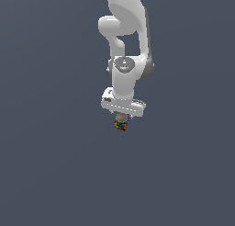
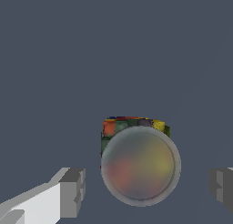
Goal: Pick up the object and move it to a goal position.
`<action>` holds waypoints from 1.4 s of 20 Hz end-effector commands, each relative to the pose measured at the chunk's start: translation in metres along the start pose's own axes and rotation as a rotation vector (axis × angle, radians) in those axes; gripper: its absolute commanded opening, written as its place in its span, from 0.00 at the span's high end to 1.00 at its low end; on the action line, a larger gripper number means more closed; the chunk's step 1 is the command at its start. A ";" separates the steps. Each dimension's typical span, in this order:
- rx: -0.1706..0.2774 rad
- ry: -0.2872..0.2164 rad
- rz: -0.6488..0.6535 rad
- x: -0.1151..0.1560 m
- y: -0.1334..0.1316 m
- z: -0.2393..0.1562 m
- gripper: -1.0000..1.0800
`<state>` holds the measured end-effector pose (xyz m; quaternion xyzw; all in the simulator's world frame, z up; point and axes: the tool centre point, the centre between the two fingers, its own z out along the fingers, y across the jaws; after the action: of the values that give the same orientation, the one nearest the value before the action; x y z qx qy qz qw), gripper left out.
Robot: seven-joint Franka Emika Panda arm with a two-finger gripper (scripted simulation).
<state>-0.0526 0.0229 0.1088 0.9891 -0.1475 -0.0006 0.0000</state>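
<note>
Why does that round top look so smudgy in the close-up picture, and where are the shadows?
In the wrist view, the object has a blurry, washed-out round top, while its coloured side patches and the grey fingers look crisp. In the exterior view, the object is tiny and coarse under the gripper. Neither view shows a cast shadow on the flat grey background; lighting is even, without glare.
</note>
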 end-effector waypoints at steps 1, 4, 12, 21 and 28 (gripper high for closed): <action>0.000 0.001 0.007 -0.001 0.000 0.001 0.04; 0.000 0.000 0.003 0.000 0.000 0.002 0.04; 0.000 0.001 0.005 -0.002 0.000 0.032 0.04; 0.000 0.001 0.007 -0.001 0.000 0.051 1.00; 0.000 0.001 0.007 -0.001 0.000 0.051 1.00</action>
<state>-0.0540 0.0241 0.0590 0.9886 -0.1505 -0.0001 -0.0002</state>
